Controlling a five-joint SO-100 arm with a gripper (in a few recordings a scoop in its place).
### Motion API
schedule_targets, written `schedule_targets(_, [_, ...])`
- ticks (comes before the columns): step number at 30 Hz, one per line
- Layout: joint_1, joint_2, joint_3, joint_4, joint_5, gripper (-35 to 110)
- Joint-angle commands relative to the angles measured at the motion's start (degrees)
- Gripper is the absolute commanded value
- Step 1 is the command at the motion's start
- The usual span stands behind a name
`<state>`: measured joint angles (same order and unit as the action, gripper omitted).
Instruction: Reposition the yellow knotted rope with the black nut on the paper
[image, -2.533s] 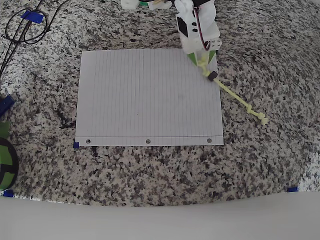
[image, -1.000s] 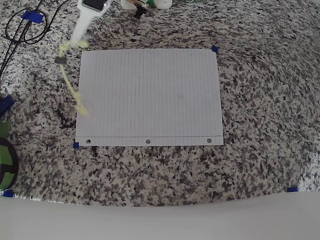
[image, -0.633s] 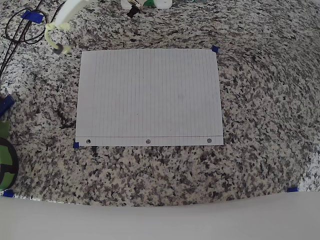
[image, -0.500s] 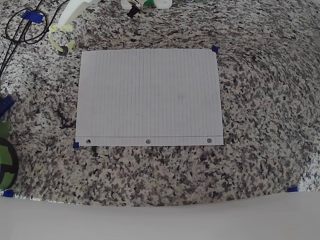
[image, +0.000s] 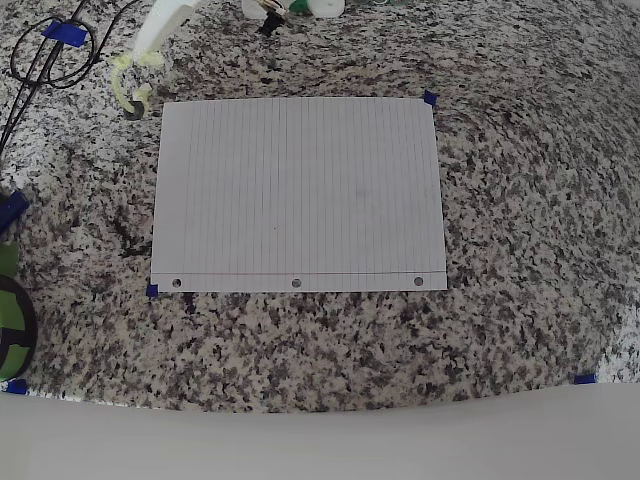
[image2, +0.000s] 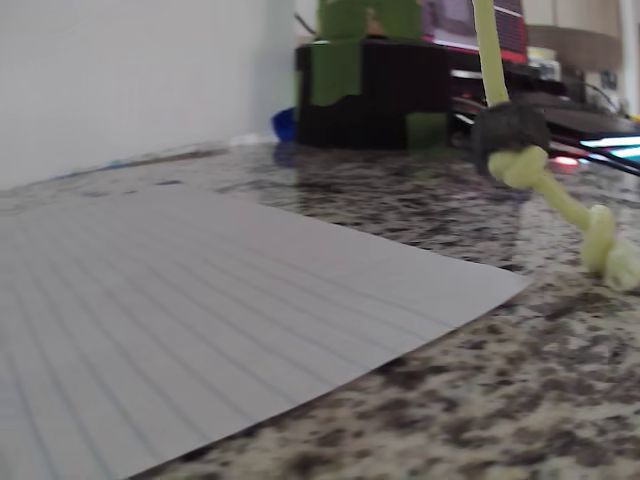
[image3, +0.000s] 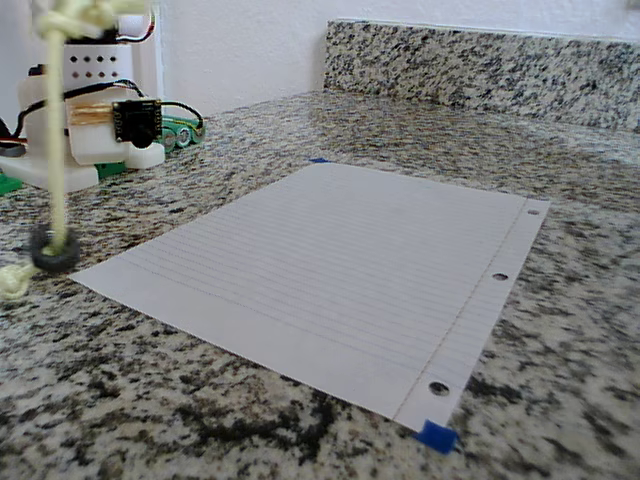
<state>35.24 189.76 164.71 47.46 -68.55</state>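
Observation:
The yellow knotted rope (image: 128, 80) hangs from my gripper (image: 145, 50), which is shut on its upper end just beyond the paper's top left corner in the overhead view. The black nut (image: 133, 110) rides low on the cord, beside the paper's (image: 300, 190) left edge and off the sheet. In the fixed view the rope (image3: 55, 140) drops straight down to the nut (image3: 55, 250) at the counter, and its tail (image3: 12, 280) lies on the granite. The wrist view shows the nut (image2: 510, 130) above a knot, the rope (image2: 560, 205) trailing onto the stone, and the paper (image2: 200, 290) alongside.
Black cables (image: 45, 55) loop at the top left of the granite counter. The arm's white base (image3: 95, 120) stands behind the rope. A green and black object (image: 10, 320) sits at the left edge. Blue tape marks (image: 430, 98) dot the paper's corners.
The rope was carried from the paper's right side across to beyond its top left corner. In the last half second it shifted slightly right and the nut sank lower.

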Motion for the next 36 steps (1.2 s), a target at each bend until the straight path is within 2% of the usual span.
schedule_targets(1, [-3.3, 1.8, -2.7, 1.6, -1.2, 0])
schedule_targets(7, [-19.1, 4.9, -2.6, 9.1, -0.9, 0])
schedule_targets(12, [-27.8, 4.0, -1.8, 8.6, 0.4, 0])
schedule_targets(36, [-48.3, 1.4, 13.1, 14.2, 25.8, 0])
